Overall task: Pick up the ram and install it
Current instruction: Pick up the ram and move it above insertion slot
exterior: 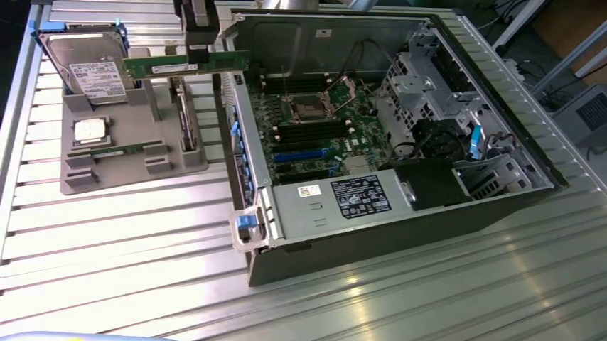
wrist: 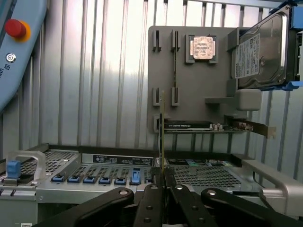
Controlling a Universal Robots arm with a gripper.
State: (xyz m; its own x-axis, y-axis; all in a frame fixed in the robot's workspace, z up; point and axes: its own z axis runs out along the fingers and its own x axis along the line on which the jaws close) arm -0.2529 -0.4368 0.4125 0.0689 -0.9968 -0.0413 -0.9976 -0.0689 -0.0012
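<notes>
My gripper [exterior: 199, 58] is shut on the ram [exterior: 186, 65], a long thin green stick with a white label. It hangs lengthwise in the air over the gap between the grey parts holder [exterior: 133, 170] and the open computer case [exterior: 249, 142]. In the wrist view the ram [wrist: 162, 132] shows edge-on as a thin upright line rising from between the black fingers [wrist: 150, 198] of my gripper [wrist: 163, 178]. The motherboard [exterior: 318, 117] lies inside the case, with its dark memory slots [exterior: 305, 132] to the exterior view's right of the held stick.
On the grey holder [wrist: 189, 75] stand a silver hard drive [exterior: 90, 64] with blue rails, a processor chip [exterior: 90, 131], a dark expansion card [wrist: 194, 126] and another small green board [exterior: 119, 150]. A power supply [exterior: 346, 199] and drive cage [exterior: 422, 78] fill parts of the case. A red button [wrist: 15, 28] shows at the side.
</notes>
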